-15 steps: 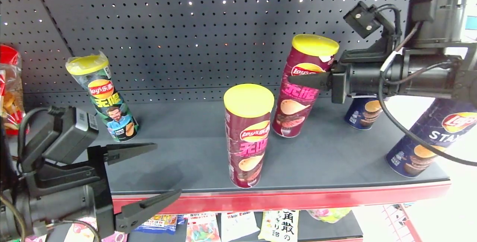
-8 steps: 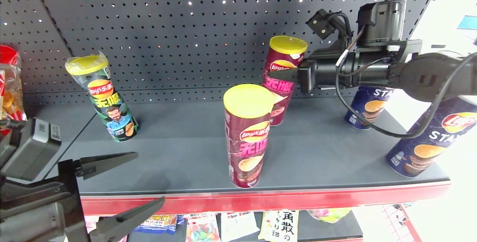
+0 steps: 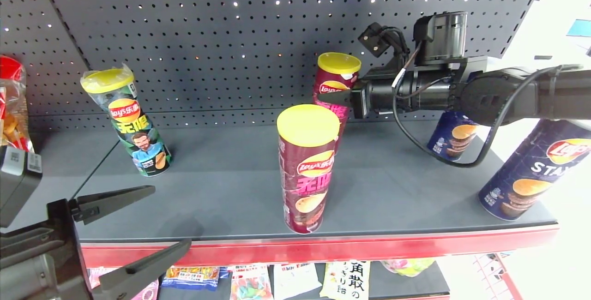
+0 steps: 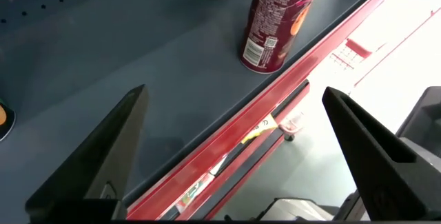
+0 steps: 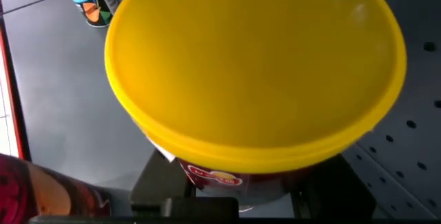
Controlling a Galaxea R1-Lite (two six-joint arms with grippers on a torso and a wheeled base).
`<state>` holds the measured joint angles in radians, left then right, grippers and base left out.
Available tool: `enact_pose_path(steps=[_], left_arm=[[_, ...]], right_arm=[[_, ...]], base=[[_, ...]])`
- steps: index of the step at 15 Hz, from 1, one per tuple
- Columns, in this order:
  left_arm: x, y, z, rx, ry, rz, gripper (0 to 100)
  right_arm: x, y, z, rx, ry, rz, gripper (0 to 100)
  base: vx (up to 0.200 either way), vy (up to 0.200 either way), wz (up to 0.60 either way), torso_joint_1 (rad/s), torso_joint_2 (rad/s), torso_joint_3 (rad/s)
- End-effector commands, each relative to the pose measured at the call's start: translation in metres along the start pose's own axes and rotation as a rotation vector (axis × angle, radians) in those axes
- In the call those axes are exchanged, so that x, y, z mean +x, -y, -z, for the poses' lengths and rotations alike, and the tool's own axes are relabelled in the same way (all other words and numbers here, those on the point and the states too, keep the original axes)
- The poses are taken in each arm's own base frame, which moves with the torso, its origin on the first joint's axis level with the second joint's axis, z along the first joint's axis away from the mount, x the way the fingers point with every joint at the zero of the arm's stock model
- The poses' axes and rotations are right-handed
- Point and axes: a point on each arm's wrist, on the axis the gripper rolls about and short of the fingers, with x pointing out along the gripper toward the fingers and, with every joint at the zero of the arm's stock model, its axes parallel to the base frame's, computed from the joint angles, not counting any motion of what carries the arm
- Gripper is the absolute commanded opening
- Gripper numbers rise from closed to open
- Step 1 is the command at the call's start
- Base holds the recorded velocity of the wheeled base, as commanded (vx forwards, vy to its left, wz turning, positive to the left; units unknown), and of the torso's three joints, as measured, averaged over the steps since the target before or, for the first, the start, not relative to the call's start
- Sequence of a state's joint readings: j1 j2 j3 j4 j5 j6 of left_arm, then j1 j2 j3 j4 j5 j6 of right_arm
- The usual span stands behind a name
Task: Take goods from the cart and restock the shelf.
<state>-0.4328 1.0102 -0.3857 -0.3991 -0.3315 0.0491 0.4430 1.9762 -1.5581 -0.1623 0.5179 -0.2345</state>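
Observation:
My right gripper (image 3: pixel 339 99) is shut on a maroon chip can (image 3: pixel 333 84) with a yellow lid (image 5: pixel 255 65), held upright at the back of the grey shelf (image 3: pixel 221 184), close to the pegboard. A second maroon can (image 3: pixel 307 166) stands at the shelf's front edge, just in front of the held one, and shows again (image 4: pixel 275 17) in the left wrist view. My left gripper (image 3: pixel 147 219) hangs open and empty at the lower left, in front of the red shelf lip (image 4: pixel 227 155).
A green can (image 3: pixel 127 120) stands on the shelf at the left. Two blue cans stand on the right, one at the back (image 3: pixel 452 134) and one at the front corner (image 3: pixel 535 171). Snack bags (image 3: pixel 295 279) hang below.
My right gripper has carried the maroon can leftward and deeper, toward the back of the shelf. The left gripper has drawn down and to the left, staying open.

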Motion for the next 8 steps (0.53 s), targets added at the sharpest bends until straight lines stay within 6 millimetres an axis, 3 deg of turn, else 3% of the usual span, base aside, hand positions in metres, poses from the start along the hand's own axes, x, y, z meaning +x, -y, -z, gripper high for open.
enact_pose_path(steps=[1, 5, 6, 8], left_arm=[[-0.0014, 0.0004, -0.0005, 0.002, 0.007, -0.001, 100], [-0.0014, 0.0005, 0.0013, 0.0, 0.001, 0.0, 100], [-0.0014, 0.0005, 0.0013, 0.0, 0.001, 0.0, 100], [-0.0014, 0.0005, 0.0013, 0.0, 0.001, 0.0, 100]], right_arm=[[0.0048, 0.0005, 0.0028, 0.002, -0.005, -0.005, 0], [0.0079, -0.0013, 0.0054, 0.005, -0.013, -0.012, 0], [0.0084, -0.0012, 0.0064, 0.007, -0.015, -0.012, 100], [0.0076, -0.0017, 0.0066, 0.008, -0.017, -0.012, 100]], base=[[0.0, 0.0, 0.0, 0.0, 0.0, 0.0], [0.0, 0.0, 0.0, 0.0, 0.0, 0.0], [0.0, 0.0, 0.0, 0.0, 0.0, 0.0], [0.0, 0.0, 0.0, 0.0, 0.0, 0.0]])
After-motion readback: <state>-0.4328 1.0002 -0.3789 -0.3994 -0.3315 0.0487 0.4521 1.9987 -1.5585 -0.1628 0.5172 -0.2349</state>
